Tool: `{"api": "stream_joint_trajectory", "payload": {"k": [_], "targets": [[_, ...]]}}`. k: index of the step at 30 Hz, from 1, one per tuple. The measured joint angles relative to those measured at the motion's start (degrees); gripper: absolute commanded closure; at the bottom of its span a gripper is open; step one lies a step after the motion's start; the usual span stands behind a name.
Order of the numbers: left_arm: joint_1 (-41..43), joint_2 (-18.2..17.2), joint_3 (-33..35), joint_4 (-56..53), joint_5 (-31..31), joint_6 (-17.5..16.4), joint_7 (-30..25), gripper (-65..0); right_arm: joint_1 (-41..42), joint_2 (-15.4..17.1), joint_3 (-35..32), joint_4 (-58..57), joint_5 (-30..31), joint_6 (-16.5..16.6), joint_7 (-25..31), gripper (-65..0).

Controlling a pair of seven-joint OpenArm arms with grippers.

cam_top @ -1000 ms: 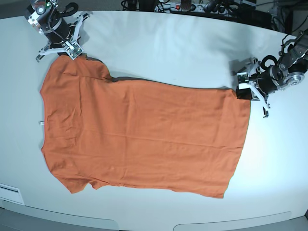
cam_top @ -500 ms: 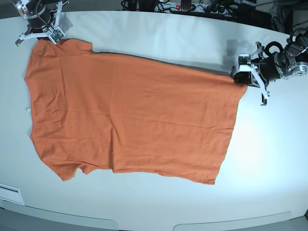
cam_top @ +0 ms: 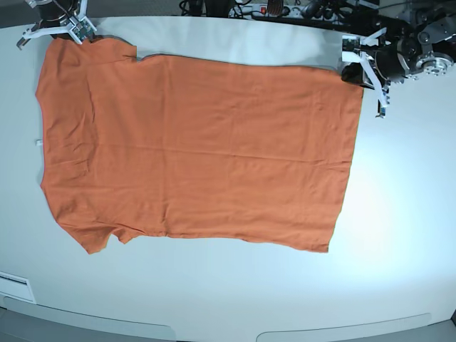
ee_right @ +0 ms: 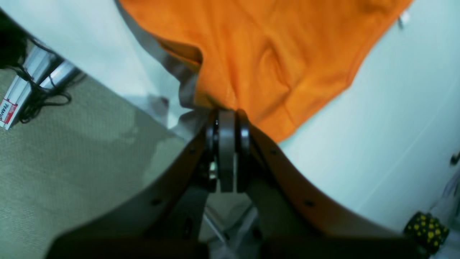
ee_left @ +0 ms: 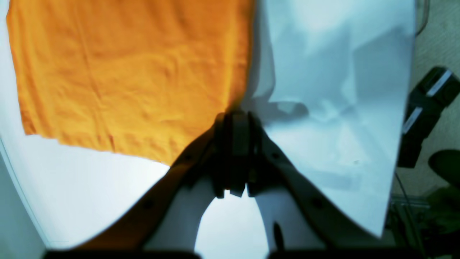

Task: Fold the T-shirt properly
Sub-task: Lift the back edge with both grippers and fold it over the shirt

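Here both arms reach far, fingers [cam_top: 354, 68] pinching T-shirt [cam_top: 199, 149] corners.

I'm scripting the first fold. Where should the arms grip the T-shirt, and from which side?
Judging by its flat, spread pose, grip the T-shirt at its two far corners, sleeve and hem, coming from the table's far edge. The right gripper and left gripper are already shut there, so the held far edge can be folded over.

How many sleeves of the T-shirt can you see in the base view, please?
2. One sleeve lies at the upper left, pinched by the right gripper. The other sleeve lies flat at the lower left. Neither looks hidden.
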Motion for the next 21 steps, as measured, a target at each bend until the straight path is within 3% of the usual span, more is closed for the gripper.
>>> {"api": "stream_joint_trajectory", "payload": {"k": [7,12,14,18,21], "targets": [[3.69,0.0,-0.11,4.15,0.31,0.33,4.83,0.0,-0.68,-0.04,0.0,0.0,-1.2,-0.2,-0.59,0.0],[4.87,0.22,-0.11,5.95,0.66,1.14,6.32,0.0,0.09,-0.04,0.0,0.0,-4.59,-1.09,3.76,0.0],[4.24,1.07,-0.13,5.38,3.08,4.74,6.27,0.0,2.38,-0.07,0.02,0.0,-3.69,0.81,4.87,0.0],[0.61,4.04,-0.22,2.75,3.3,5.31,5.79,0.0,8.44,-0.26,-0.02,0.0,-0.92,3.89,6.75,0.0],[-1.95,6.43,-0.22,1.4,5.09,6.64,6.36,0.0,12.28,0.15,0.04,0.0,-1.14,3.72,6.95,0.0]]}}
